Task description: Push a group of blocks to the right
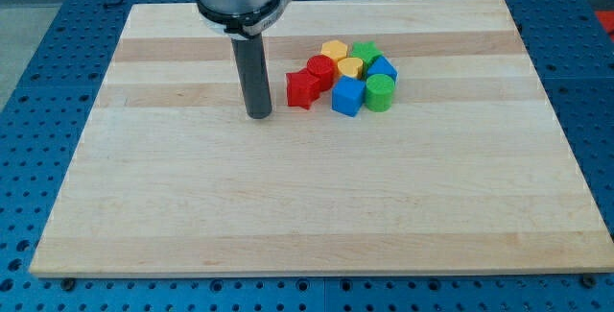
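My tip (259, 115) stands on the wooden board (288, 216), just left of the red star block (303, 89). There are no jaws, only a rod. 8 blocks sit packed together right of it: red cylinder (320, 70), 2 yellow blocks (334, 50), green star (365, 53), blue cube, blue triangle (347, 96), green cylinder (379, 92).

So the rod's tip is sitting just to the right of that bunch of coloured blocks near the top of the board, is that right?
Not quite. In the camera view, my tip sits to the left of the cluster, not the right, beside the red star-shaped block with a narrow gap showing between them. The rest holds: the blocks are bunched together near the top of the wooden board.
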